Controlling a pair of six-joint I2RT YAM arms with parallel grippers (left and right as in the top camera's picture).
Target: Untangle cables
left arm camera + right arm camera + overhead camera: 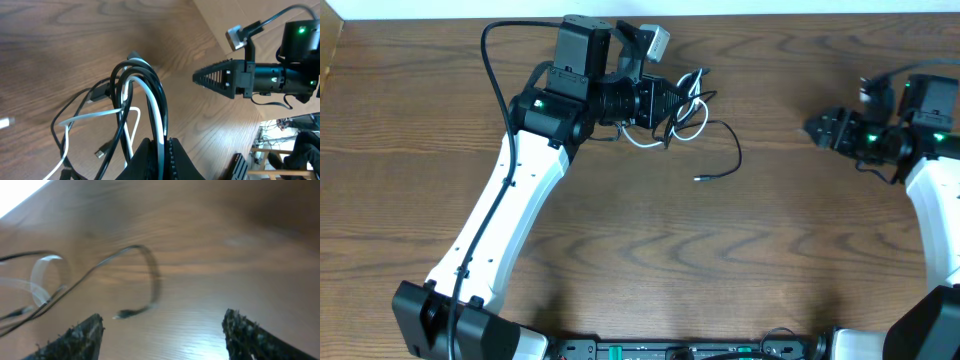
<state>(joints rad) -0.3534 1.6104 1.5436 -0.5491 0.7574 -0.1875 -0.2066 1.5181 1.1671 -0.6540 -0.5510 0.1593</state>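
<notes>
The cables hang tangled well above the table's far middle: a white cable (692, 112) in loops and a black cable (733, 150) that curves out to a small plug (700, 178). My left gripper (672, 103) is shut on the tangle. In the left wrist view a white strand (159, 112) and a black strand (161, 92) run down between its closed jaws (165, 144). My right gripper (812, 128) hovers to the right, apart from the cables. Its fingers (80, 335) stand wide open (162, 332) with nothing between them, facing the black plug end (122, 314).
The table's far edge (770, 14) runs close behind the tangle. The left arm's thick black wire (486, 55) arcs above its forearm. The right gripper (202, 77) shows across from the tangle in the left wrist view, with the table's edge (235, 60) behind it.
</notes>
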